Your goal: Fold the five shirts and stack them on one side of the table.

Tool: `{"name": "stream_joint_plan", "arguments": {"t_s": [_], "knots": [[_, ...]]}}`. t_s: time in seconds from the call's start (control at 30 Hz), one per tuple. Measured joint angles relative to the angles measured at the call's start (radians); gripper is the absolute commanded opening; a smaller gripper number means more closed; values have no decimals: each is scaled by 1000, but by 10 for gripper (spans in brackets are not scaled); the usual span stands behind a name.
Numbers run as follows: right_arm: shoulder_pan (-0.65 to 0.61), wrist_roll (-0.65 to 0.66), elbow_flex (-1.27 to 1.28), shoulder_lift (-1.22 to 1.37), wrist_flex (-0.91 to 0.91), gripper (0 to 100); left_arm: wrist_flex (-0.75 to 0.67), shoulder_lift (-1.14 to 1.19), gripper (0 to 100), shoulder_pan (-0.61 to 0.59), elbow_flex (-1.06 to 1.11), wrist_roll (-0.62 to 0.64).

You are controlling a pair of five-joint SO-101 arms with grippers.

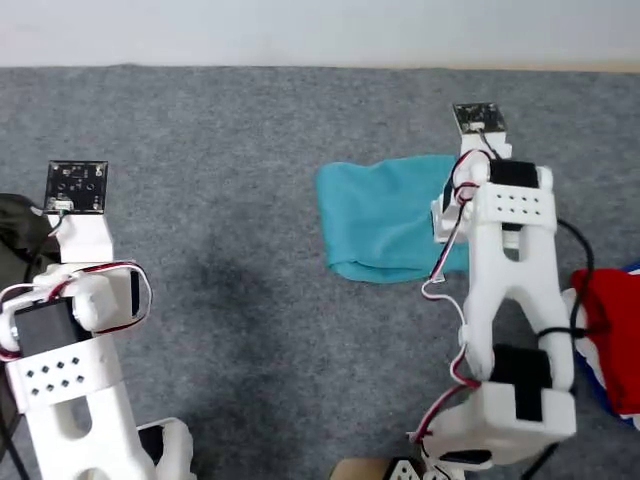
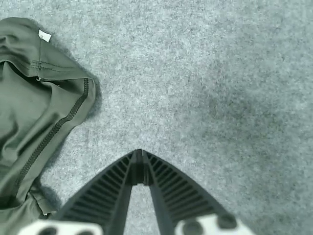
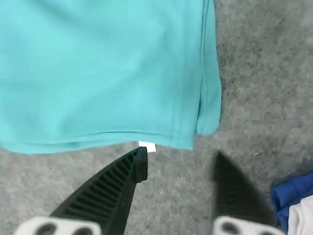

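A folded teal shirt (image 1: 385, 218) lies right of the table's middle; the right wrist view shows its hemmed corner (image 3: 195, 98) and a small white tag. My right gripper (image 3: 178, 164) hovers open just off that corner, nothing between its fingers. An olive-green shirt (image 2: 34, 112) lies crumpled at the table's left edge (image 1: 18, 235). Beside it my left gripper (image 2: 141, 161) is shut and holds nothing. A red, white and blue heap of shirts (image 1: 610, 335) sits at the right edge.
Grey carpet (image 1: 230, 150) covers the table, with bare room between the two arms and along the far side. A cardboard piece (image 1: 365, 469) shows at the near edge by the right arm's base.
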Motion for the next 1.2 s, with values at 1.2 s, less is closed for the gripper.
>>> {"name": "stream_joint_plan", "arguments": {"t_s": [1.2], "knots": [[-15, 0, -519, 651, 94, 47, -264, -2, 4, 0, 169, -83]]}}
